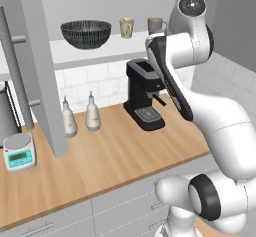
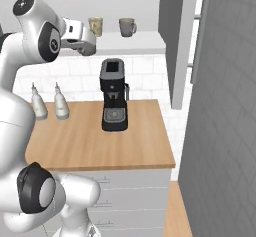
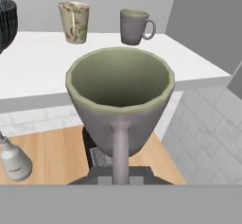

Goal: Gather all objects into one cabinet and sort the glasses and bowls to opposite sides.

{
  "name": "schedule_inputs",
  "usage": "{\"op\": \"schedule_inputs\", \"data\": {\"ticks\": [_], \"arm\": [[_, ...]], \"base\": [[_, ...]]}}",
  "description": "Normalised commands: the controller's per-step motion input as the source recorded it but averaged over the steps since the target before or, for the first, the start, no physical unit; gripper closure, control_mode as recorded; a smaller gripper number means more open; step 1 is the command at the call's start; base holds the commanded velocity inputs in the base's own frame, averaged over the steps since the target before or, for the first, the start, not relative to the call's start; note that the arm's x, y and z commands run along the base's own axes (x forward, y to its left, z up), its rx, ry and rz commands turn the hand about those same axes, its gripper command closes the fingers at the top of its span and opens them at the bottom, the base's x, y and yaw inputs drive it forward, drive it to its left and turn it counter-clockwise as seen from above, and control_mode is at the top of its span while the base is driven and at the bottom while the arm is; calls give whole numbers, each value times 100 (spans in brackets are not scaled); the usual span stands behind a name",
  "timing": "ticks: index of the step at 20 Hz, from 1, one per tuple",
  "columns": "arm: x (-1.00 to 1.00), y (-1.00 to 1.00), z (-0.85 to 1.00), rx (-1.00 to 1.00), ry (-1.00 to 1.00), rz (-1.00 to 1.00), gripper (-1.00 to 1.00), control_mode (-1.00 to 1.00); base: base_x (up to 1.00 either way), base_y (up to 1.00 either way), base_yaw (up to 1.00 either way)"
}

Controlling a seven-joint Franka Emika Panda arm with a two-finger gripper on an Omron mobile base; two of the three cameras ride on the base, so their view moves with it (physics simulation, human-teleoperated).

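The robot's hand [image 3: 121, 183] is clenched on the handle of a grey-brown mug [image 3: 120, 102], carrying it upright in the air in front of the cabinet's white shelf board [image 3: 42, 64], above the black coffee machine [image 1: 144, 93] on the wooden worktop [image 1: 115, 156]. In the right base view the hand sits just left of the beige cup, in front of the shelf, level with its front edge.

Three pieces already stand on that shelf. The wide dark bowl [image 1: 86, 33] is at the left end. The beige speckled cup [image 1: 126, 27] stands further right, and a second mug [image 1: 155, 26] is just beside it towards the right end. So the bowl has one side and the drinking vessels are collecting on the other, which looks like the sorting the task wants.

I'd judge the job nearly finished: the carried mug appears to be the last piece out, and it needs setting down on the right part of the shelf near the cup and the other mug, then letting go. There is bare shelf in front of those two. Two white bottles [image 1: 80, 115] and a small kitchen scale [image 1: 20, 152] stand on the worktop, apart from all this.
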Motion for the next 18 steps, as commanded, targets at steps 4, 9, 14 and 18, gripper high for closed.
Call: {"op": "schedule_inputs", "data": {"ticks": [4,9,14,18], "arm": [[12,0,6,0,-1,0,100,-100],[37,0,18,0,-5,0,100,-100],[33,0,1,0,0,0,100,-100],[21,0,0,0,0,0,100,-100]], "base": [[0,0,0],[0,0,0],[0,0,0],[0,0,0]]}}
